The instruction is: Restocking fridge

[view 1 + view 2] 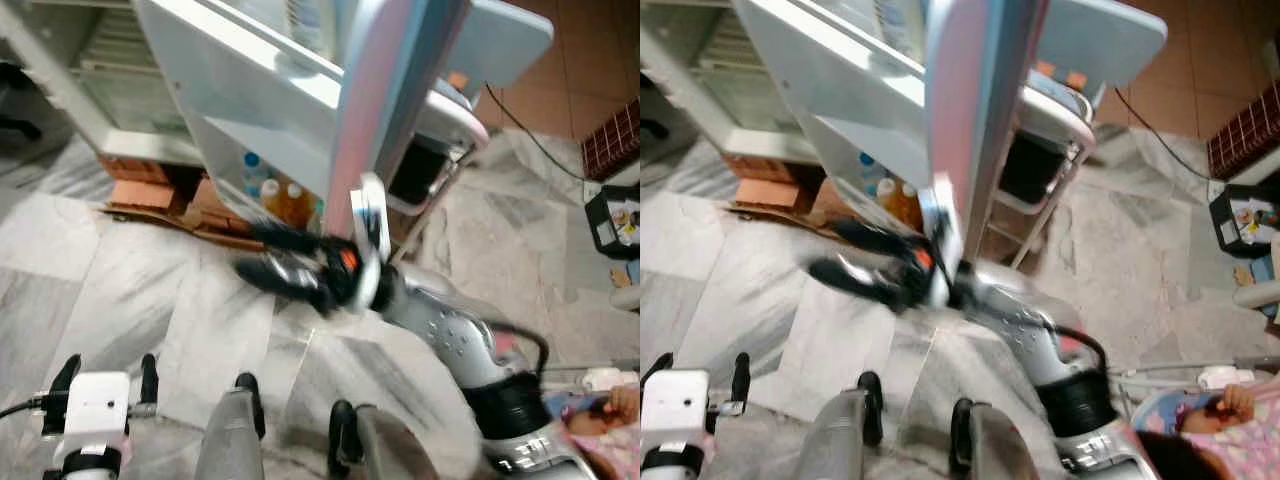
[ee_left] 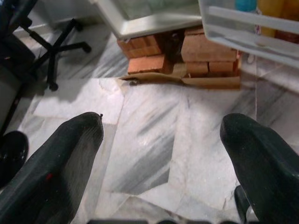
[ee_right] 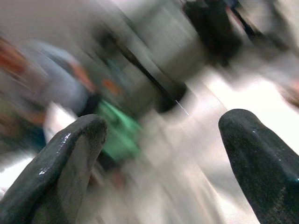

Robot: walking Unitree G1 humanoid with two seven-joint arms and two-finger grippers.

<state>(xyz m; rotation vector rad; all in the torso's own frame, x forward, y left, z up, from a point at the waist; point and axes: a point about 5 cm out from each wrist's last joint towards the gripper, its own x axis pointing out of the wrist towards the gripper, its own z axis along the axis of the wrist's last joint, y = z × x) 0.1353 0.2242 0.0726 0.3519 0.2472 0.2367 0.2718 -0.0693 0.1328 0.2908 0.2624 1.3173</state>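
The fridge door [image 1: 400,90] stands open above me, its edge towards the camera. Its lowest door shelf [image 2: 247,28] holds orange-yellow bottles [image 1: 285,200] and a blue-capped one [image 1: 253,163]. My right gripper [image 1: 265,255] reaches out over the marble floor just below that shelf, blurred by motion, fingers apart and nothing between them. The right wrist view is smeared, with both black fingertips [image 3: 70,154] wide apart. My left gripper [image 1: 105,378] hangs low at the left, open and empty over the floor [image 2: 154,135].
Red bricks [image 2: 187,51] and flattened cardboard [image 1: 150,215] prop the fridge base. An office chair's wheeled base [image 2: 51,46] stands to the left. A black box [image 1: 612,220], a cable [image 1: 520,125] and a person [image 1: 610,405] lie at the right. My legs [image 1: 235,430] show below.
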